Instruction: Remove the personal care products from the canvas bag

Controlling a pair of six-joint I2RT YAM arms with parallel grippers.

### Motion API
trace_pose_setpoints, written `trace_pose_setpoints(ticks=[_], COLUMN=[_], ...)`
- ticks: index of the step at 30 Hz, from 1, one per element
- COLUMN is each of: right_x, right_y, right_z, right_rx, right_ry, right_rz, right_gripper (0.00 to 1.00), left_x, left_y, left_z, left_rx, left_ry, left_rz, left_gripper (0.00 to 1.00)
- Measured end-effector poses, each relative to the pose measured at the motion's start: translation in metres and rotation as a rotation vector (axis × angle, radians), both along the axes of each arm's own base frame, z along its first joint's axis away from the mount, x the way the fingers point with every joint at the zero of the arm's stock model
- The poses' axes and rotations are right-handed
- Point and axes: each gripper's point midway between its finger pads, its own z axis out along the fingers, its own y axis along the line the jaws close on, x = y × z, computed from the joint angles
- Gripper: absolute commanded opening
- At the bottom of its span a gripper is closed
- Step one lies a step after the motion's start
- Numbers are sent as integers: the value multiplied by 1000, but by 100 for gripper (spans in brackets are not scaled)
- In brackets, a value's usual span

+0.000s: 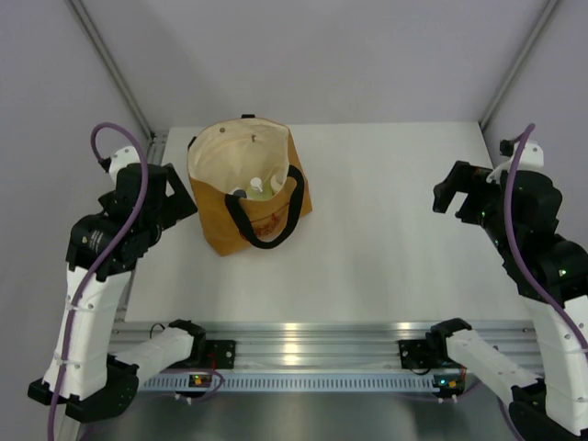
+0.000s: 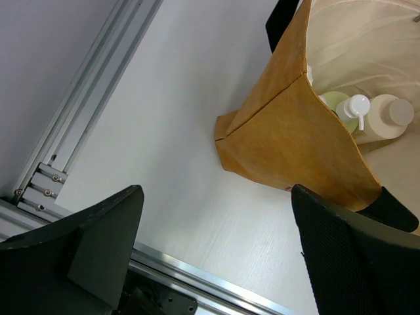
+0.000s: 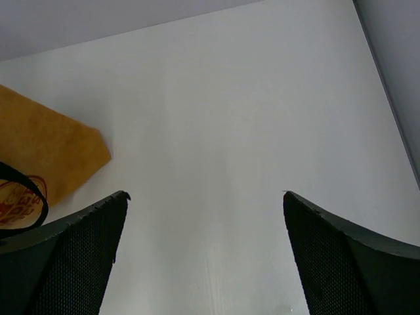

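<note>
A white table [image 1: 395, 239] fills the middle of the scene. A silver aluminium rail [image 1: 317, 338] runs along the table's near edge, and a second grooved rail [image 2: 92, 98] lines its left edge. Plain grey walls [image 1: 312, 55] rise behind the table. Thin metal struts [image 1: 108, 62] slant upward and outward from its far corners.
</note>
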Motion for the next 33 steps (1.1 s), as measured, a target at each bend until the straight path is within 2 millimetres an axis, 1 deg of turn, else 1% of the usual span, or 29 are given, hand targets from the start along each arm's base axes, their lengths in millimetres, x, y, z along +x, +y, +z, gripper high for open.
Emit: trace_pose_setpoints(ticks=[5, 8, 11, 15, 20, 24, 27, 29, 33], right_x=[-1, 0, 0, -2, -3, -6, -7, -8, -8], right_y=[-2, -1, 5, 12, 21, 24, 27, 29, 34], right_z=[3, 2, -5, -20, -22, -26, -30, -31, -35], right_rx=[0, 2, 16, 35, 60, 73, 82, 90, 97], right_ry=[-13, -15, -12, 12, 8, 12, 18, 23, 34], right_rz=[-9, -7, 27, 61, 101, 115, 129, 140, 164], right_gripper=[99, 99, 100, 99, 100, 100, 100, 99, 99], left_x=[6, 13, 20, 34, 54, 67, 71, 73, 75], left_y=[-3, -10, -16, -28, -42, -51, -55, -59, -67], left_z=[-3, 3, 5, 4, -2, -5, -9, -11, -24], left_rx=[-19, -67, -120, -198, -266, -302, -326, -351, -386], left_ry=[12, -3, -13, -8, 19, 32, 41, 43, 71], left_rz=[18, 36, 63, 96, 133, 150, 164, 165, 170], left_gripper=[98, 98, 98, 98, 97, 88, 79, 77, 65])
